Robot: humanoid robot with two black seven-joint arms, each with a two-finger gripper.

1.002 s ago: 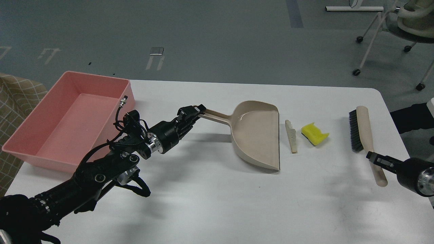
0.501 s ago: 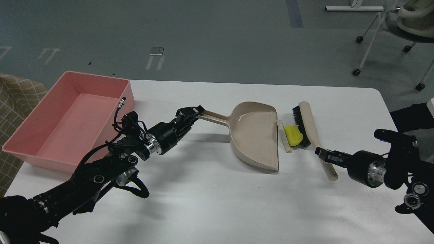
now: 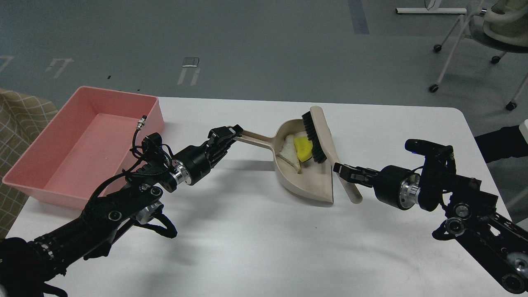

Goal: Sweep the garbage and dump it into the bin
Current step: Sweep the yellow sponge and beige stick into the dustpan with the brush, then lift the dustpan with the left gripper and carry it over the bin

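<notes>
The yellow sponge piece [image 3: 303, 149] and the pale bread-like slice [image 3: 289, 155] lie inside the beige dustpan [image 3: 307, 181] near the table's middle. My left gripper [image 3: 232, 133] is shut on the dustpan's handle [image 3: 255, 141]. My right gripper [image 3: 343, 170] is shut on the handle of the black-bristled brush [image 3: 313, 138], whose bristles lie over the pan and touch the sponge piece. The pink bin [image 3: 62, 173] stands at the table's left edge, with nothing inside that I can see.
The white table [image 3: 264, 247] carries everything. A checked cloth [image 3: 20, 119] lies left of the bin. Office chairs [image 3: 486, 29] stand on the floor at the far right, beyond the table.
My right gripper swept the brush leftward, pushing the sponge piece and the bread-like slice from the table into the dustpan. The dustpan shifted slightly left with my left gripper.
</notes>
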